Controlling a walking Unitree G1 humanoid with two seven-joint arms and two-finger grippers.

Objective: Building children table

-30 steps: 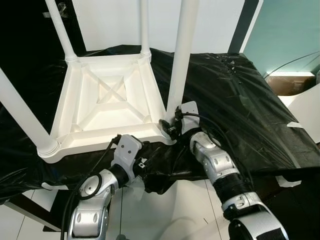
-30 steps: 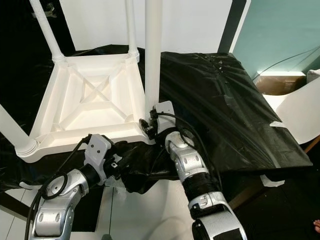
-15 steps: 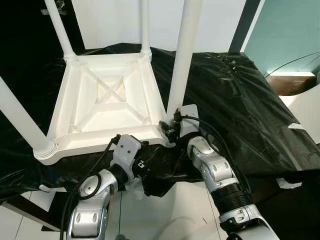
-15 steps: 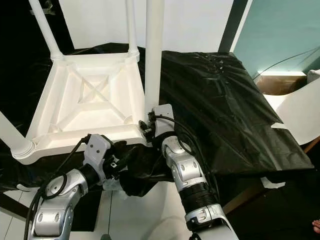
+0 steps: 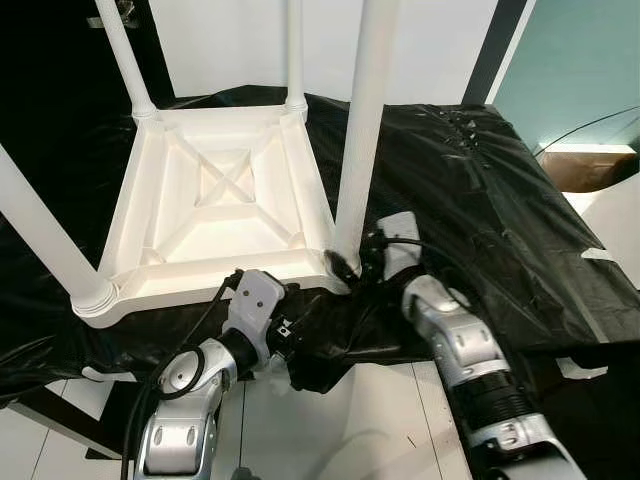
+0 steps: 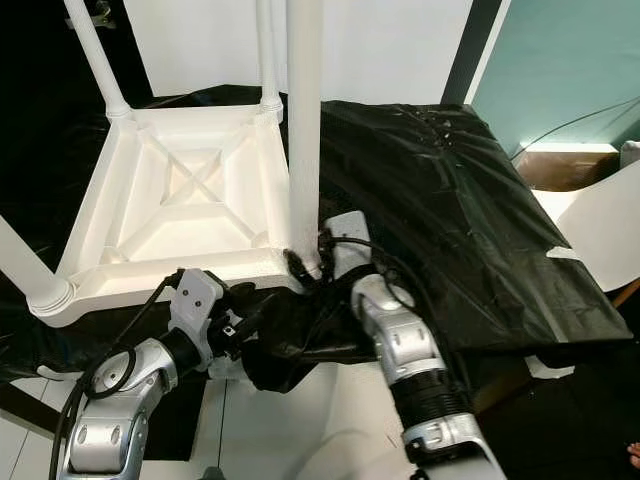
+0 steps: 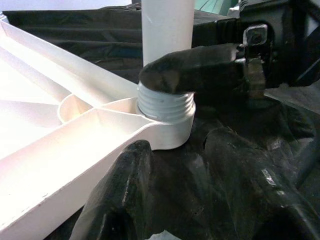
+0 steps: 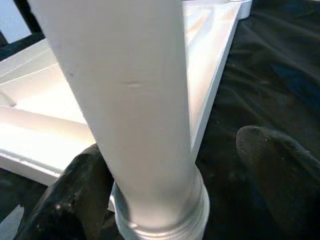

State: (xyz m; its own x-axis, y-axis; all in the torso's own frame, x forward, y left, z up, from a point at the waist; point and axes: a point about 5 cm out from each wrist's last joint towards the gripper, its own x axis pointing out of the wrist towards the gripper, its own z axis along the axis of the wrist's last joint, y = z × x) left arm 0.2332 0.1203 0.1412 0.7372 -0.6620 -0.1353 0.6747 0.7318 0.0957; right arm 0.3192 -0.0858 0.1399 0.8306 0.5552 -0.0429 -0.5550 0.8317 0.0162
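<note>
A white children's table point(image 5: 215, 190) lies upside down on black plastic sheeting, its legs pointing up. My right gripper point(image 5: 350, 265) is at the base of the near right leg point(image 5: 360, 120), open. In the right wrist view one finger point(image 8: 75, 200) touches the leg point(image 8: 135, 100) and the other stands apart from it. The left wrist view shows that leg's threaded end point(image 7: 165, 105) seated in the corner socket, with a right finger point(image 7: 195, 70) laid against it. My left gripper point(image 5: 300, 325) sits below the table's front edge, open, its fingers point(image 7: 120, 200) above the bunched plastic.
The black sheeting point(image 5: 480, 190) covers a low platform that ends just before my arms, with white floor tiles point(image 5: 340, 420) below. A cardboard box point(image 5: 585, 170) and a white panel point(image 5: 620, 215) stand at the right. A white wall is behind.
My right forearm and wrist have swung to the right, with the fingers still at the leg's base. The left arm and the table have hardly moved.
</note>
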